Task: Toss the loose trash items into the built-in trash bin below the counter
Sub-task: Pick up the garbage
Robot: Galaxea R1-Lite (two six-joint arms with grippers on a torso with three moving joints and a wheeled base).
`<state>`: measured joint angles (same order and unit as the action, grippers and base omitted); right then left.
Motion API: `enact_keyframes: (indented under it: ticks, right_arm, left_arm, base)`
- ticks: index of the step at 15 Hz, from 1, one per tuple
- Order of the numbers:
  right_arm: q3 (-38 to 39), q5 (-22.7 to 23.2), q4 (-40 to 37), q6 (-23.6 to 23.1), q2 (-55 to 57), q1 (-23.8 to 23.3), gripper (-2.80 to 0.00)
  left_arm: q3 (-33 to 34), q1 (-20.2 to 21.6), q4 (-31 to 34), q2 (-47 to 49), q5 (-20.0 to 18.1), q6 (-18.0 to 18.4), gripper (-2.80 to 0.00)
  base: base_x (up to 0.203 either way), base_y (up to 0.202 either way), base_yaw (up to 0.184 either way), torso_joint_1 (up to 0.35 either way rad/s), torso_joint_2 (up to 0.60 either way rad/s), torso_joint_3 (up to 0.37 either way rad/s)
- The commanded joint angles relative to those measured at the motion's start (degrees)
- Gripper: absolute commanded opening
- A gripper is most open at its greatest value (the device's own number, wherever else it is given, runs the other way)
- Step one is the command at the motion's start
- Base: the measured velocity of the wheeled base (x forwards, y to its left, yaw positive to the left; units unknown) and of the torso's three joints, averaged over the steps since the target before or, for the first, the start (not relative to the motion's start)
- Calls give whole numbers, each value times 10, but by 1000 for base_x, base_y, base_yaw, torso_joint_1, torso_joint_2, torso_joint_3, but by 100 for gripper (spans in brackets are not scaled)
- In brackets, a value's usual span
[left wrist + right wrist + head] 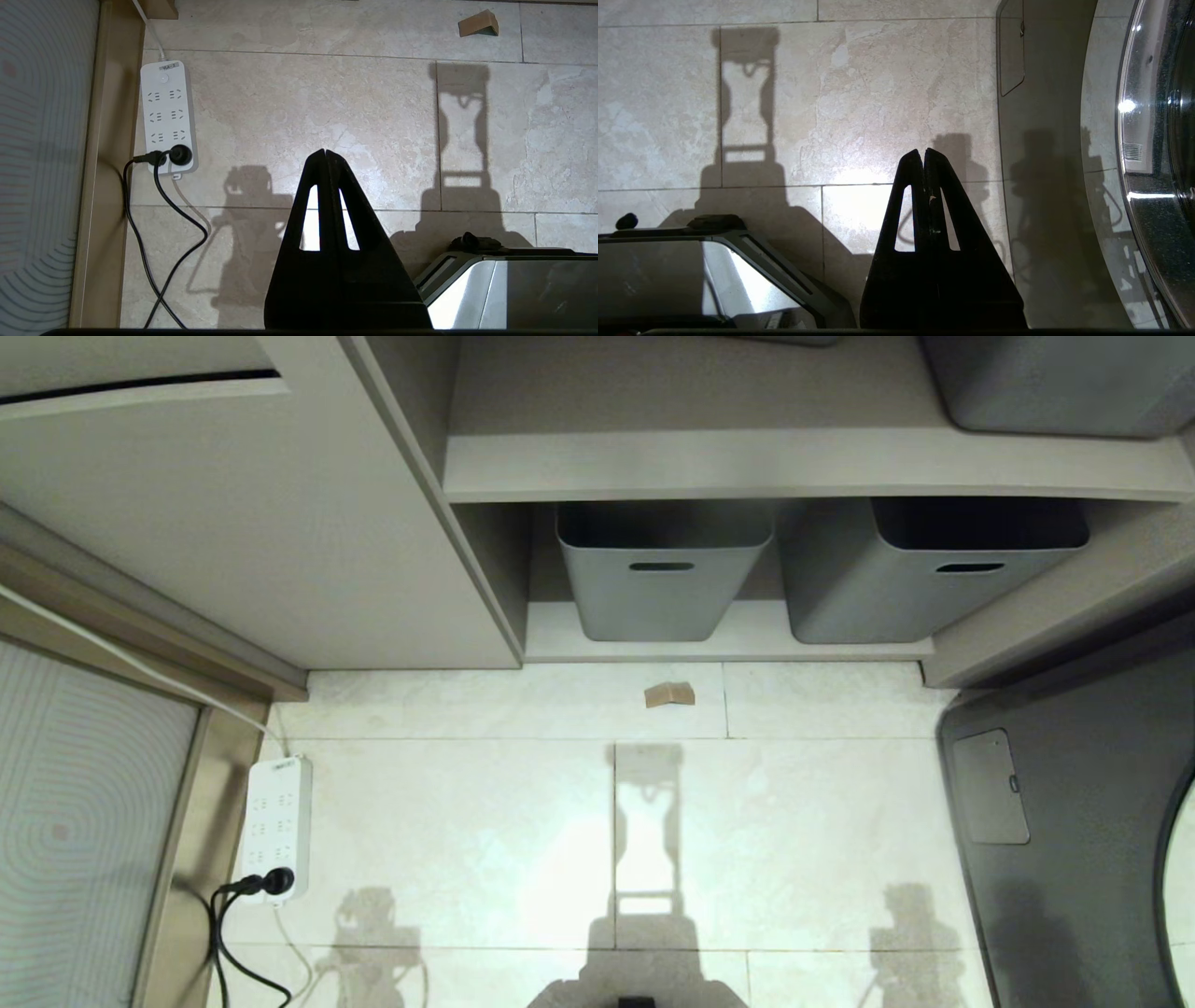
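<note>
Only the head view shows the grey tubs (659, 574) on the shelf; the folded tan cardboard piece (669, 694) lies on the floor tiles (467, 840) before them. Left pincer (325, 151) and right pincer (923, 151) hang closed, empty, above the floor.

Glossy stone-look floor tiles (485, 840), matt grey plastic tubs (661, 581), tan cardboard piece (669, 694), white plastic power strip (276, 826)

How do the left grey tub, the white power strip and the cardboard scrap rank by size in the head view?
1. Left grey tub, though it sits farther back.
2. White power strip, nearer the camera.
3. Cardboard scrap, clearly smallest.
</note>
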<state>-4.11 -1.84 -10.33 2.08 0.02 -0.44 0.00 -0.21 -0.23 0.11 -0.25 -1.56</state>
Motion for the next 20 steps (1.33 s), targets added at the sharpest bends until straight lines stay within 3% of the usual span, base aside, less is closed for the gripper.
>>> enact_keyframes:
  ticks: [1,8,11,17,20]
  right_arm:
    - [0,0,0,0,1,0,-280]
    - [-3,2,-2,-13,4,1,-280]
    - [-82,-5,-1,-12,58,0,-280]
    - [-407,9,90,-3,513,5,-280]
    - [-487,51,135,-15,707,48,-280]
  left_arm:
    - [2,0,0,1,1,0,-280]
    - [2,0,1,1,1,0,-280]
    - [2,0,1,1,2,-3,-280]
    - [2,0,0,1,3,-5,-280]
    - [2,0,0,1,3,-5,-280]
  base:
    - [0,0,0,-19,91,76]
    - [0,0,0,-2,15,12]
    - [0,0,0,0,0,0]
    - [0,0,0,0,0,0]
    - [0,0,0,0,0,0]
